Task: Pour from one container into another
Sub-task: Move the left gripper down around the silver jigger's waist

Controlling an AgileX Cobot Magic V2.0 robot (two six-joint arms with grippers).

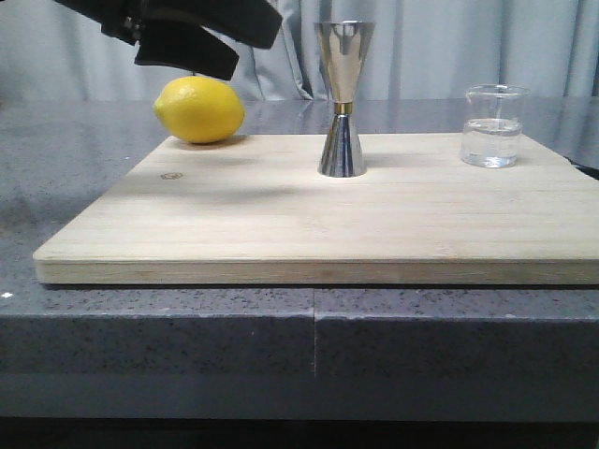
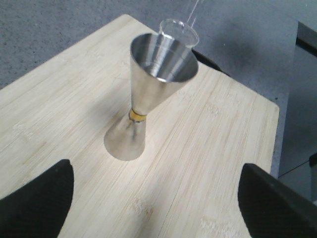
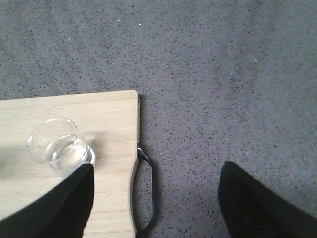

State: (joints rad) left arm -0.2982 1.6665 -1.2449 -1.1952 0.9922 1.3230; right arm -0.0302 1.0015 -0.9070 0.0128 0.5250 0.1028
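Note:
The clear glass beaker (image 1: 490, 126) stands upright at the back right of the wooden board (image 1: 281, 220), partly filled with clear liquid. The steel jigger (image 1: 343, 98) stands upright at the board's middle back, with a gold waist. In the left wrist view the jigger (image 2: 148, 94) is ahead of my open left gripper (image 2: 156, 203), and the beaker's rim (image 2: 178, 30) peeks out behind it. My left gripper (image 1: 187, 33) hangs high at the upper left. In the right wrist view my right gripper (image 3: 156, 198) is open, beside the beaker (image 3: 58, 146), with nothing between its fingers.
A yellow lemon (image 1: 198, 109) lies at the board's back left corner, under the left arm. The board rests on a grey speckled counter (image 1: 140, 327). A dark handle (image 3: 147, 191) sticks out from the board's right edge. Grey curtains hang behind.

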